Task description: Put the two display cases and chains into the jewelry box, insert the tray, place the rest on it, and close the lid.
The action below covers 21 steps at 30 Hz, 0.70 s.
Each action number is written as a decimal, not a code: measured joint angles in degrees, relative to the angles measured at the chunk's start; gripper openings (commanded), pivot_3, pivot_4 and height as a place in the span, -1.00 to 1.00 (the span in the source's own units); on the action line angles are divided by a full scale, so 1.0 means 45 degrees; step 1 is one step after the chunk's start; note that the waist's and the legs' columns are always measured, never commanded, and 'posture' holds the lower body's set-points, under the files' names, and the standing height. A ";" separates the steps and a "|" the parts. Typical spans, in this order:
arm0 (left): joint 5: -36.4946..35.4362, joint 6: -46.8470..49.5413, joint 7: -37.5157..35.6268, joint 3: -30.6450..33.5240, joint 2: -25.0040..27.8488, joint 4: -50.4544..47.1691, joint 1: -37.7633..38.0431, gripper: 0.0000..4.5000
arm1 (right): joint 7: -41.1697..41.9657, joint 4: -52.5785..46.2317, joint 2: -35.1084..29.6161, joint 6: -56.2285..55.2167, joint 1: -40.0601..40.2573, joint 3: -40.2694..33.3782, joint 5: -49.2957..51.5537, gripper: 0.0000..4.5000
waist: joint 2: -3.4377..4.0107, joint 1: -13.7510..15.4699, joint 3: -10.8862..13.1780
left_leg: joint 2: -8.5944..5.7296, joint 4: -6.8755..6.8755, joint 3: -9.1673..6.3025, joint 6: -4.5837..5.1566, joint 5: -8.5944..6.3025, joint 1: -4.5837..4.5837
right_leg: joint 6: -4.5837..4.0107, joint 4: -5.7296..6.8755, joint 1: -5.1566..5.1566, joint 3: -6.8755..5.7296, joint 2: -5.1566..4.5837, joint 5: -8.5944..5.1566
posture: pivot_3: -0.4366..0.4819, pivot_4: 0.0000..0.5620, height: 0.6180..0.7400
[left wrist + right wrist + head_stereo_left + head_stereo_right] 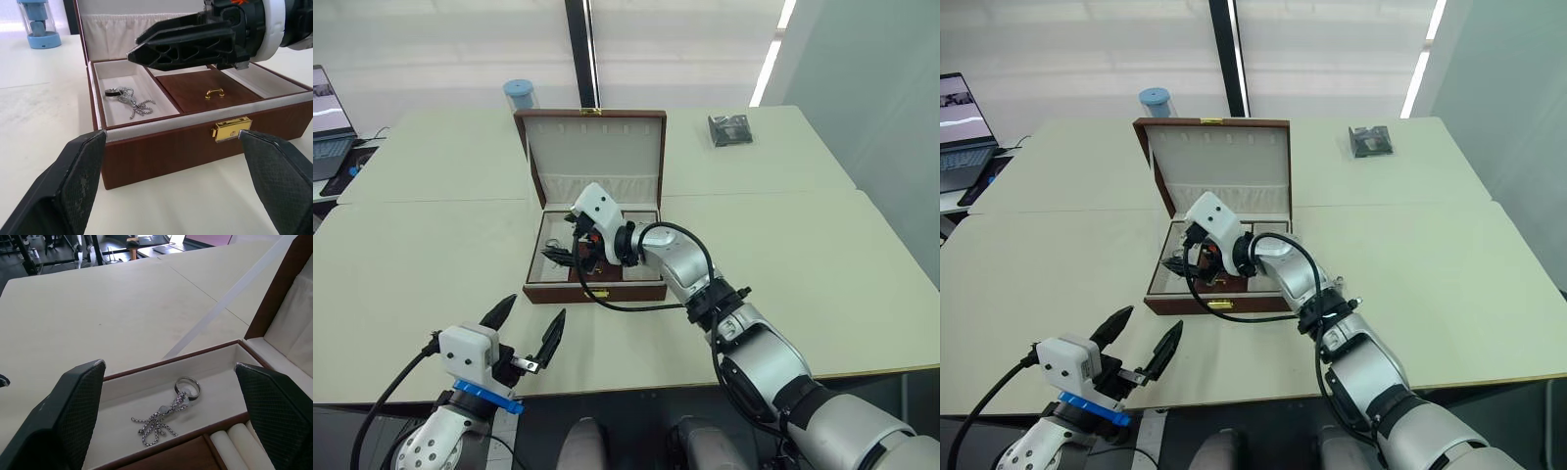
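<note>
The jewelry box [595,279] serves as the landmark; it sits on the pale table [822,255] with its lid [592,147] standing upright at the back, cream lining facing forward.

Left of the box and nearer the camera, the left gripper [527,328] is held low over the table edge, forearm angled up from below, its two black fingers spread wide apart and holding nothing. It points toward the box front and the gold clasp [231,129].

Inside the box, the tray [208,90] is seated, its brown centre panel and gold pull showing. In the tray's left cream section lie the chains [161,420] in a loose tangle with a ring clasp (individual chains cannot be separated by eye).

The right arm reaches in from the right of the box, elbow bent, wrist turned leftward. The right gripper [171,396] hovers directly above the left section, fingers wide open, empty, clear of the chains.

Behind the box to the right lies a dark packet [729,129].
</note>
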 measured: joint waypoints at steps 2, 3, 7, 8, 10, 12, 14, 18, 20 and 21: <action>-0.0163 0.0132 -0.0056 0.0004 0.0160 0.0000 -0.0099 1.00 | 0.0204 -0.0410 -0.0250 0.0006 0.0128 -0.0192 0.0143 0.99 | 0.0000 0.0000 0.0000 | 0.0001 0.0001 -0.0002 0.0000 0.0000 -0.0002 | 0.0000 0.0000 0.0000 -0.0001 -0.0001 0.0000 | -0.05 -0.47 1.00; -0.0271 0.0259 -0.0118 0.0038 0.0249 0.0000 -0.0114 1.00 | 0.0319 -0.0689 -0.0399 0.0014 0.0239 -0.0272 0.0170 0.99 | 0.0000 0.0002 0.0000 | 0.0002 0.0001 -0.0001 0.0000 0.0000 -0.0002 | 0.0000 0.0000 0.0000 -0.0001 -0.0002 0.0000 | -0.05 -0.47 1.00; -0.0994 0.0957 -0.0581 0.0521 0.0996 0.0003 -0.0055 1.00 | 0.1013 -0.1901 -0.1363 0.0234 0.0962 -0.0510 0.0561 0.99 | -0.0003 0.0006 -0.0001 | 0.0001 0.0001 -0.0003 0.0000 0.0000 -0.0004 | 0.0000 -0.0001 0.0001 -0.0003 -0.0003 0.0000 | -0.05 -0.47 1.00; -0.1248 0.1169 -0.0797 0.0749 0.1272 0.0012 0.0016 1.00 | 0.1262 -0.2325 -0.1686 0.0318 0.1245 -0.0547 0.0663 0.99 | -0.0003 0.0007 0.0000 | 0.0003 0.0001 -0.0003 0.0000 0.0000 -0.0005 | 0.0000 -0.0002 0.0001 -0.0004 -0.0003 0.0000 | -0.05 -0.47 1.00; -0.1716 0.1533 -0.1185 0.1281 0.1825 0.0082 0.0086 1.00 | 0.1746 -0.3136 -0.2387 0.0512 0.1855 -0.0670 0.0901 0.99 | -0.0002 0.0008 0.0001 | 0.0002 0.0000 -0.0004 0.0000 0.0000 -0.0004 | 0.0001 -0.0001 0.0000 -0.0004 -0.0003 0.0000 | -0.05 -0.47 1.00; -0.2154 0.1856 -0.1644 0.1982 0.2495 0.0376 0.0008 1.00 | 0.2277 -0.4093 -0.3149 0.0715 0.2568 -0.0851 0.1249 0.99 | 0.0001 0.0008 0.0003 | -0.0001 -0.0001 -0.0007 0.0000 0.0000 -0.0002 | 0.0000 -0.0002 0.0000 -0.0010 -0.0002 0.0000 | -0.05 -0.47 1.00; -0.2493 0.2079 -0.2096 0.2723 0.3153 0.1078 -0.0278 1.00 | 0.2768 -0.5060 -0.4085 0.0907 0.3335 -0.1035 0.1622 0.99 | 0.0010 0.0023 0.0011 | -0.0006 -0.0002 -0.0010 0.0000 0.0000 -0.0002 | 0.0000 -0.0003 0.0001 -0.0013 -0.0002 -0.0001 | -0.05 -0.47 1.00; -0.2947 0.2425 -0.2944 0.3819 0.4338 0.2682 -0.1288 1.00 | 0.3208 -0.6365 -0.5647 0.1213 0.4664 -0.1751 0.2160 0.99 | 0.0012 0.0026 0.0014 | -0.0016 -0.0002 -0.0005 0.0000 0.0000 -0.0001 | 0.0000 -0.0004 0.0001 -0.0011 -0.0001 -0.0001 | -0.05 -0.47 1.00; -0.2953 0.2609 -0.3275 0.4003 0.4897 0.3286 -0.1885 1.00 | 0.3379 -0.7029 -0.6475 0.1368 0.5372 -0.2088 0.2396 0.99 | 0.0009 0.0028 0.0016 | -0.0016 -0.0003 -0.0007 0.0000 0.0000 -0.0004 | 0.0001 -0.0006 0.0001 -0.0012 -0.0001 -0.0001 | -0.05 -0.47 1.00; -0.2953 0.2688 -0.3389 0.4065 0.5183 0.3573 -0.2193 1.00 | 0.3483 -0.7313 -0.6997 0.1406 0.5775 -0.2329 0.2498 0.99 | 0.0007 0.0047 0.0017 | -0.0020 -0.0003 -0.0006 0.0000 0.0000 -0.0004 | 0.0001 -0.0008 0.0002 -0.0011 -0.0002 -0.0001 | -0.05 -0.47 1.00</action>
